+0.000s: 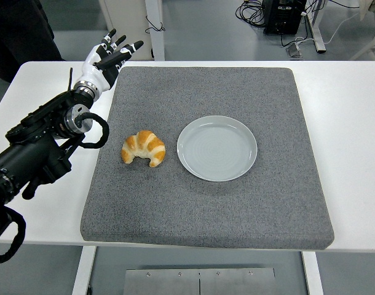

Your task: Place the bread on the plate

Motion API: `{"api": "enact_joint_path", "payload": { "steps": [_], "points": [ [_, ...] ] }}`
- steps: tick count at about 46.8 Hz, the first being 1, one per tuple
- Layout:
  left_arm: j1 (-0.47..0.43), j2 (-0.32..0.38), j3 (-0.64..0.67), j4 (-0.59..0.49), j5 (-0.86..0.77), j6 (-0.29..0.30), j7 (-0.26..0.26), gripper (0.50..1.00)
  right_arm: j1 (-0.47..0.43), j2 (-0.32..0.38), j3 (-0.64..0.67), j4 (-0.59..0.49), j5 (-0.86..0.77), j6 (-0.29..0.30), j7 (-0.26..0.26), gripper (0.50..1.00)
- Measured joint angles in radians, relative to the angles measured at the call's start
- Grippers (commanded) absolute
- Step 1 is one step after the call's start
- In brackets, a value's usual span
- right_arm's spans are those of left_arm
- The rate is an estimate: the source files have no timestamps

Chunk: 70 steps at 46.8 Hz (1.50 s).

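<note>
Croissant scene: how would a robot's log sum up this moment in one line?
left hand: open, raised at mat's far-left corner | croissant: on mat, left of plate | plate: empty | right arm: unseen

Bright, even overhead light; soft faint shadows under plate point(217, 148) and bread point(144, 148); sharp focus, no glare.

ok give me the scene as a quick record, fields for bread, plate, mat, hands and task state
bread: croissant lying on the grey mat, left of the plate, apart from it
plate: pale plate, nothing on it, near the mat's middle
left hand: left hand raised over the mat's far left corner, fingers spread, holding nothing
right hand: not in view
task state: bread not yet grasped or on the plate
</note>
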State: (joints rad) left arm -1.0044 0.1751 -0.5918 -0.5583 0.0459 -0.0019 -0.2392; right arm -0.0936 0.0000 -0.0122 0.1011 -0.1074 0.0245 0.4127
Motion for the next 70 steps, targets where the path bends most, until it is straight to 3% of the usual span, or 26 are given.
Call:
{"api": "enact_joint_path", "payload": {
  "steps": [5, 13, 38, 52, 60, 70],
  "points": [
    [0.003, 0.069, 0.045, -0.104, 0.013, 0.018, -0.006, 0.968, 0.000, 0.000, 0.000, 0.000, 0.000, 0.000, 0.000, 1.000],
    [-0.009, 0.143, 0.125, -0.182, 0.044, 0.028, -0.009, 0.968, 0.000, 0.000, 0.000, 0.000, 0.000, 0.000, 0.000, 1.000],
    [-0.003, 0.352, 0.194, -0.484, 0.498, 0.030, -0.009, 0.968, 0.000, 0.000, 0.000, 0.000, 0.000, 0.000, 0.000, 1.000],
    [0.005, 0.396, 0.216, -0.521, 0.721, 0.026, -0.009, 0.969, 0.000, 0.000, 0.000, 0.000, 0.000, 0.000, 0.000, 1.000],
    [0.006, 0.443, 0.258, -0.598, 0.800, 0.020, -0.008, 0.969, 0.000, 0.000, 0.000, 0.001, 0.000, 0.000, 0.000, 1.000],
    [0.004, 0.493, 0.316, -0.674, 0.909, 0.022, 0.045, 0.969, 0.000, 0.000, 0.000, 0.000, 0.000, 0.000, 0.000, 1.000]
  ]
}}
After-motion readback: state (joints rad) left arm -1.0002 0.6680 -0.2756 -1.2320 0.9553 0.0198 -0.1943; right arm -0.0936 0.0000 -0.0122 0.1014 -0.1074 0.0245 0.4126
